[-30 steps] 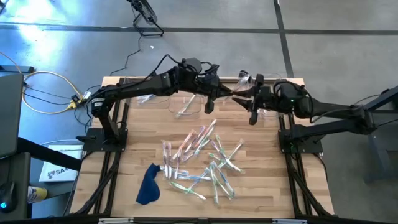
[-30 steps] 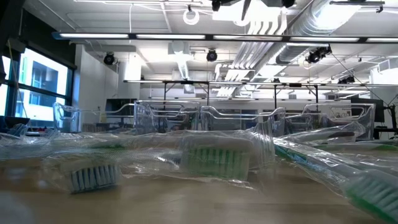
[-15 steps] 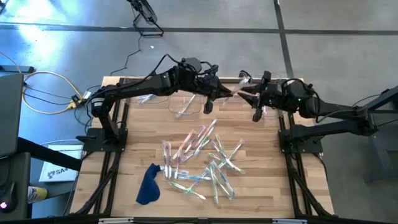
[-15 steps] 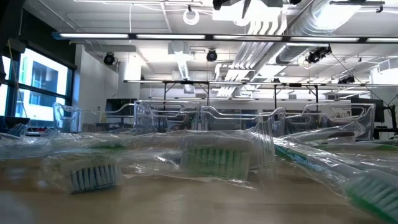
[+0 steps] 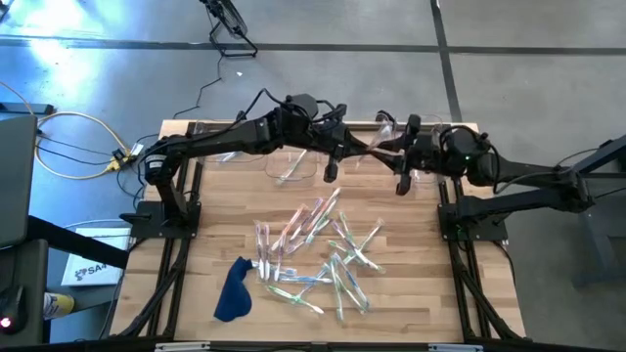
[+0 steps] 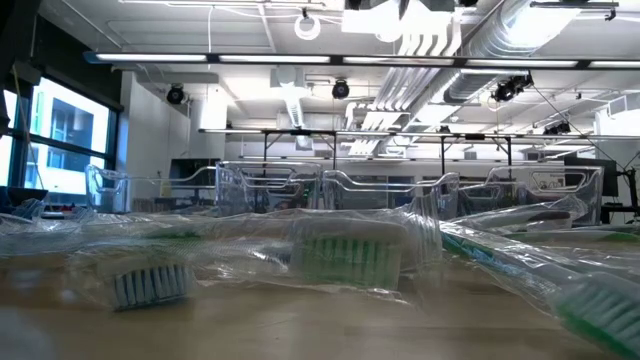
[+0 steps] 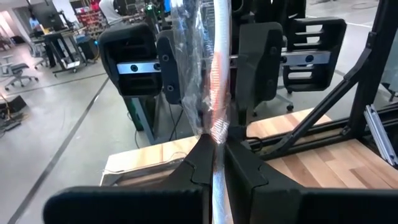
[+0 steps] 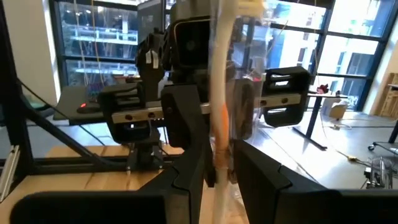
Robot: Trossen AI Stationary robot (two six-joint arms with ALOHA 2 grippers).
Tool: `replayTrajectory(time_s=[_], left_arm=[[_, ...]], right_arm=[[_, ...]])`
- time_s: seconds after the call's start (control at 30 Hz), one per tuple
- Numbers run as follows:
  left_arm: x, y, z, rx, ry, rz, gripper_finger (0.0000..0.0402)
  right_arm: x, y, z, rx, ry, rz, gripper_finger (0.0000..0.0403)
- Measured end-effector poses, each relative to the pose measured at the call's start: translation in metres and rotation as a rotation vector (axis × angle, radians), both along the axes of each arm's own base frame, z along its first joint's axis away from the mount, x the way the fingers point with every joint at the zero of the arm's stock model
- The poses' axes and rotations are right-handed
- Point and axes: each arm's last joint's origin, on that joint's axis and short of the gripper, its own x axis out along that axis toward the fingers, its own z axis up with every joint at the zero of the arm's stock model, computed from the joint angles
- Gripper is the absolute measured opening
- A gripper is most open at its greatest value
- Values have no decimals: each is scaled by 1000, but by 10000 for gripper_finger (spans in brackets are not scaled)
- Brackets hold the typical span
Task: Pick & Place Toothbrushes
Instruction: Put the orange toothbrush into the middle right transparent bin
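Compared with one second earlier, the right gripper [image 5: 396, 156] and the wrapped toothbrush [image 5: 375, 143] have barely moved.

Only the left gripper holds this one toothbrush above the far middle of the table [image 5: 411, 303]. The left gripper [image 5: 344, 156] is clamped nearly closed on it; the right gripper is part open around it.

The remaining toothbrushes [image 5: 313, 256] lie heaped mid-table.

Handling, as judged: light, stiff, slippery in its glossy wrapper; grip the handle, not loose film.

Wrist views show the left grip on the toothbrush and the right fingers part open around it; the high view cannot resolve this. The low view shows only the heap.
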Motion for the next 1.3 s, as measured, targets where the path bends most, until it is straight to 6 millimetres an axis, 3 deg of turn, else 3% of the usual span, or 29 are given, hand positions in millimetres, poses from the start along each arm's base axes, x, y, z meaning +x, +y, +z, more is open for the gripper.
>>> replayTrajectory(time_s=[0.33, 0.63, 0.83, 1.3], left_arm=[[-1, 0, 0, 1, 4, -2, 11], [-1, 0, 0, -5, 13, -6, 11], [-1, 0, -1, -6, 19, -7, 12], [-5, 6, -1, 18, 36, -17, 132]], right_arm=[[2, 0, 2, -3, -26, 8, 80], [7, -1, 1, -9, -37, 17, 15], [7, -1, 0, -7, -26, 16, 10], [8, -1, -3, 3, 5, 16, 7]])
